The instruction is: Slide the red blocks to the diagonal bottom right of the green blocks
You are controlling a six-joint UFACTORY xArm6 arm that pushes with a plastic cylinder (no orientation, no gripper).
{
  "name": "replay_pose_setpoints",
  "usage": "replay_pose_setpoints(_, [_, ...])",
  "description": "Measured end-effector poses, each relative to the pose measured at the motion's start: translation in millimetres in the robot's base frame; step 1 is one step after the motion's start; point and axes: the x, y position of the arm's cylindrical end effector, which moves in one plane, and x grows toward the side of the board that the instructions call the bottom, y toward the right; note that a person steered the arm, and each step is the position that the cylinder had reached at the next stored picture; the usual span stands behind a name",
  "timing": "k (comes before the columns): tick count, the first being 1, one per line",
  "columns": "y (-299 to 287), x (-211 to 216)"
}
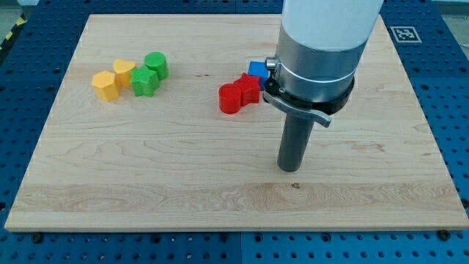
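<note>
- Wooden board [220,198] lay on a blue perforated bench [447,110]; all four board edges were in view.
- No pincer was fitted: the arm ended in a dark rod, so there was nothing to open, close or grip.
- My tip [290,169] stood on bare wood, below and to the view's right of the red blocks, apart from them.
- Red cylinder [230,98] and red star [248,89] sat touching near the board's centre, the star toward the view's upper right.
- Blue block [256,70] lay just behind the star, partly hidden by the arm; shape could not be told.
- Green cylinder [156,64] and green star [144,81] sat together at the view's upper left, well apart from the reds.
- Yellow heart [123,70] touched the green star; yellow hexagon [105,86] lay just beside the heart.
- Bare wood ran between the green and red groups and along the view's bottom.
</note>
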Motion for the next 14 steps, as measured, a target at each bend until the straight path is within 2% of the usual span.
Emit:
replay_pose_setpoints(1, [0.0,-3.6])
replay_pose_setpoints(2, [2.2,-52.3])
replay_pose_setpoints(4, [1.0,-121.7])
replay_pose_setpoints(5, [0.5,-125.5])
replay_pose_setpoints(7, [-56.7,-155.8])
replay_pose_setpoints(9, [-84.8,-154.8])
replay_pose_setpoints(11, [-102.7,-101.5])
replay_pose_setpoints(12, [-114.3,-110.0])
replay_pose_setpoints(13, [-115.8,-140.4])
replay_pose_setpoints(14, [-127.0,-146.4])
